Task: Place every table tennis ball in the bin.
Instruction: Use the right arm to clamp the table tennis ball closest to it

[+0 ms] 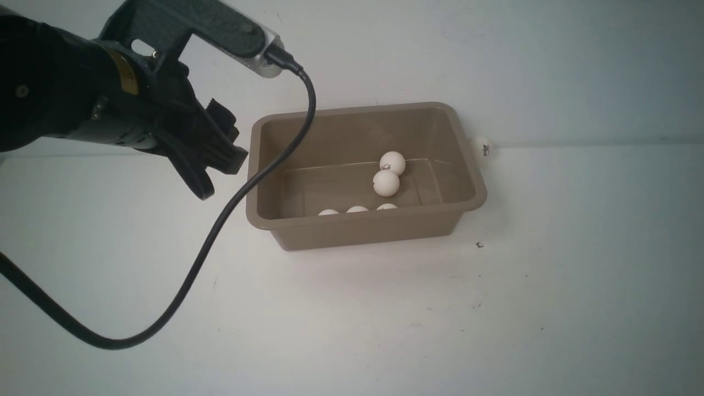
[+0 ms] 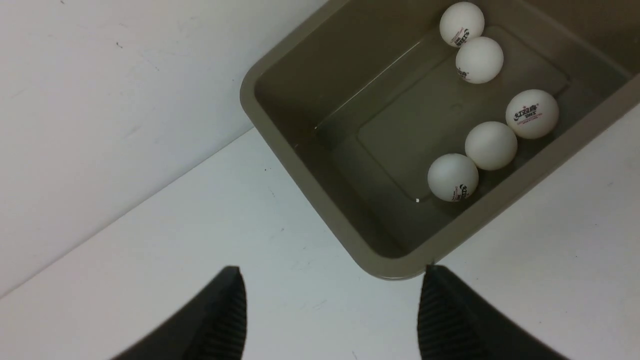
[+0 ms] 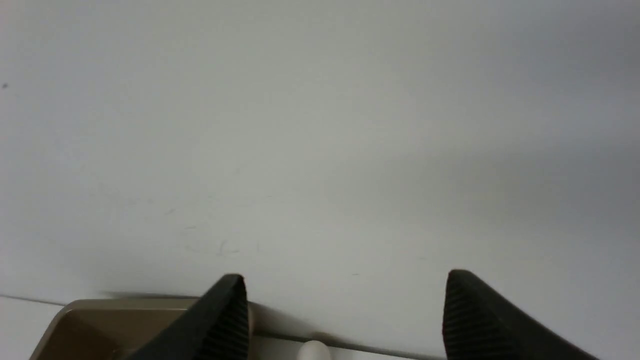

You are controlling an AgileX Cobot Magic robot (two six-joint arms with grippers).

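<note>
One ball [image 1: 482, 146] sat outside bin [image 1: 363, 221], at far edge of table [image 1: 385, 330]; looked light, slick, roll-prone; pinch across middle. Both gaped empty: left gripper [image 2: 332, 280], right gripper [image 3: 345, 285].

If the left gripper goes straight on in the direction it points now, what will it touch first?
Probably the table, just short of the bin: the left gripper, open, points down at bare table, with the bin's corner close by. Depth is unclear, so it might catch the rim instead.
</note>
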